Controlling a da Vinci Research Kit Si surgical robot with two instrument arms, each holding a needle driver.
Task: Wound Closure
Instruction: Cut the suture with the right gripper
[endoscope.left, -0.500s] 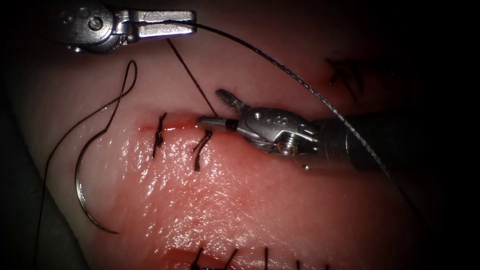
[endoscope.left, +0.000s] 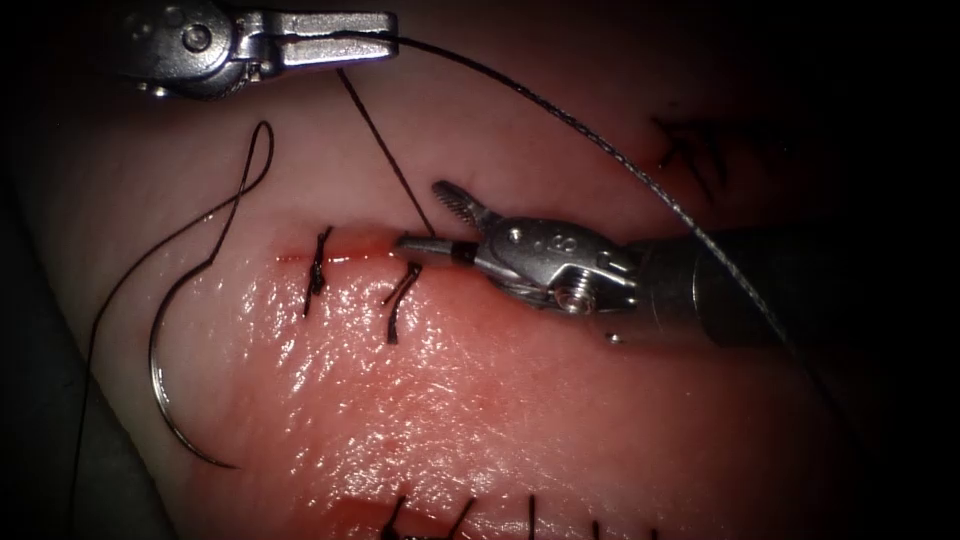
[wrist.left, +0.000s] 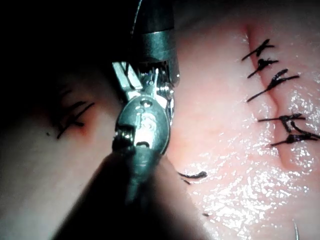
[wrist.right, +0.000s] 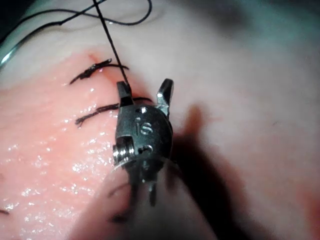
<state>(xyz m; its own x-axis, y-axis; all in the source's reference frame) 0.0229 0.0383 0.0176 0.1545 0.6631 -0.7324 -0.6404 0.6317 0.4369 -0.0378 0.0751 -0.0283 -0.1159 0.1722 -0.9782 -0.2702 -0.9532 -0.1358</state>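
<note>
Two tools work over the tissue (endoscope.left: 480, 420). Your left tool (endoscope.left: 385, 38) sits at the top of the endoscope view with its jaws pressed together on the thread (endoscope.left: 385, 150). From that grip one strand runs taut down to the cut (endoscope.left: 350, 250), and a second strand arcs away to the right, passing over the shaft of your right tool (endoscope.left: 428, 220).

Your right tool enters from the right and reaches the cut at the second stitch (endoscope.left: 400, 300). Its jaws are spread: the lower jaw lies along the cut where the taut strand meets the tissue, and the upper jaw angles up and clear. The right wrist view confirms both jaws apart (wrist.right: 145, 95), with the strand running beside one of them. You hold nothing in this tool.

Your needle (endoscope.left: 165, 380) lies free on the tissue, left of the cut, not in the tissue and held by neither tool. Its thread loops upward from its blunt end. One finished stitch (endoscope.left: 318, 270) crosses the cut further left.
</note>
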